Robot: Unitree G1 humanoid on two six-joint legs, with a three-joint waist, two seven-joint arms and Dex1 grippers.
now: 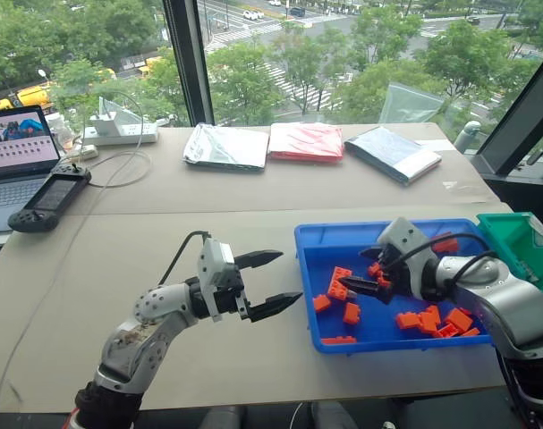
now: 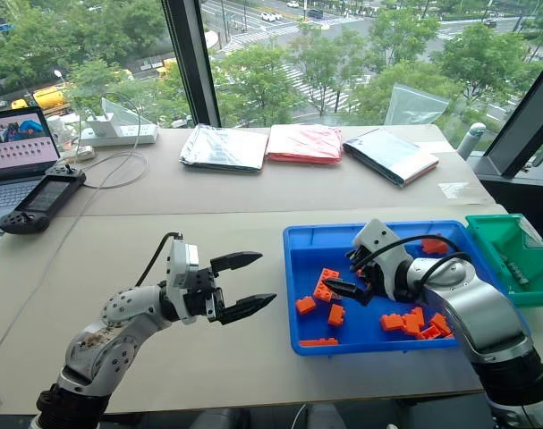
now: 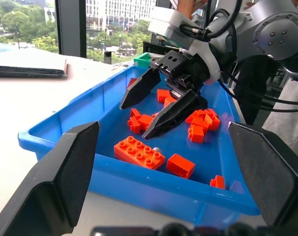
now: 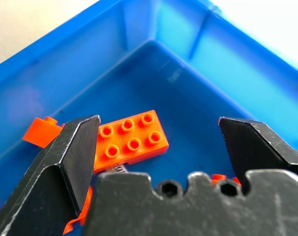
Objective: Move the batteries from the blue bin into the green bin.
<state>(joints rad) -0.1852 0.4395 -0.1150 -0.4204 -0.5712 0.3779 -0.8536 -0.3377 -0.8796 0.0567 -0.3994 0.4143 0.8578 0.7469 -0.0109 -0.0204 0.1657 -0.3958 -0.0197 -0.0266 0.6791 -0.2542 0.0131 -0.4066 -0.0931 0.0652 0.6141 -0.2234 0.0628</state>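
Progress check. Right gripper (image 2: 350, 279), two black fingers spread wide and empty, hangs above the wide, shallow bright-blue plastic bin (image 2: 298, 243), pointed down toward the bin's far-left corner. Directly under and ahead of its tips lies a flat orange eight-stud plastic brick (image 4: 131, 140). In the left wrist view a small silvery round end (image 3: 157, 149) peeks out just behind that brick; possibly a battery, too little shows to be sure. More loose orange bricks (image 2: 412, 323) lie behind the gripper, under the forearm, piled along the bin's near wall.

The smaller green plastic bin (image 2: 495, 225) sits well behind the right gripper, beyond the blue bin's far-right end. A few small dark items (image 2: 514, 270) rest on its floor; cannot tell what they are, so cannot count any transfers as done.

Left gripper (image 2: 242, 282), fingers also wide apart and empty, hovers over bare tabletop (image 2: 208, 357) outside the blue bin, pointing at the bin's left wall, apart from it.

Judgement: mid-task at best. Nothing is held now, and the right gripper looks set for a pick near the eight-stud brick. Left: close on a battery, carry it over, release in the green bin, repeat.
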